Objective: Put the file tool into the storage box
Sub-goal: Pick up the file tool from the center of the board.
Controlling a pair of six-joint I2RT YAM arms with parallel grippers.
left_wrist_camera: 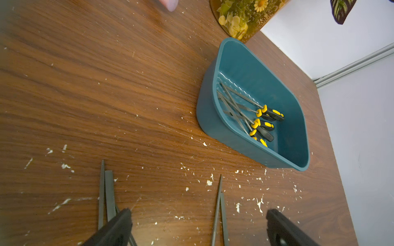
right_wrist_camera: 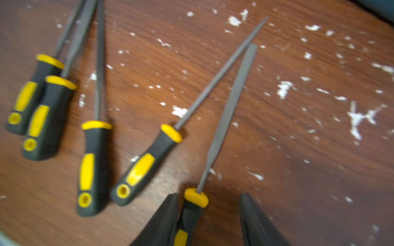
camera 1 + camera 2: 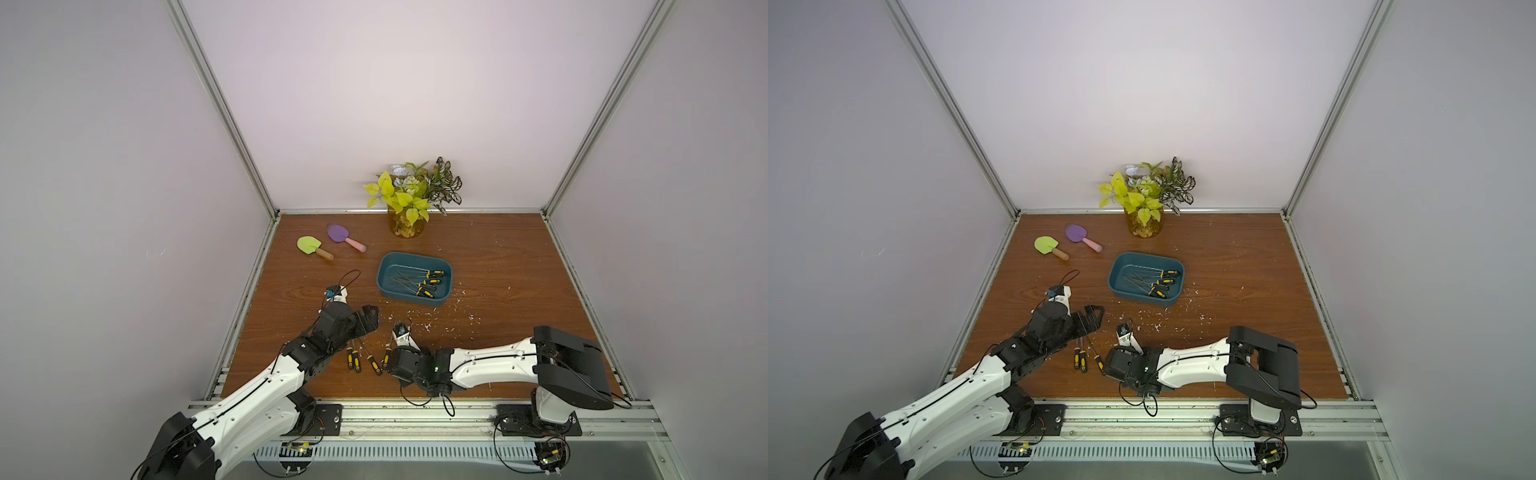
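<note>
Brown wood-grain counter (image 3: 519, 340), flecked white, between pale walls.
- Upper left: green scoop (image 3: 309, 245), purple scoop (image 3: 338, 232).
- Lower left of centre: left gripper (image 3: 374, 319), fingers (image 1: 119, 225) spread wide above file tips.
- Just right: four loose files (image 3: 354, 358), lying flat.
- Next: right gripper (image 2: 208, 195), fingers parted astride the handle of a fifth file (image 2: 227, 119); one finger touches it, the other stands clear.
- Centre: teal storage box (image 3: 409, 300), several boxed files (image 3: 430, 281) inside.
- Behind it: amber plant jar (image 3: 406, 226).
</note>
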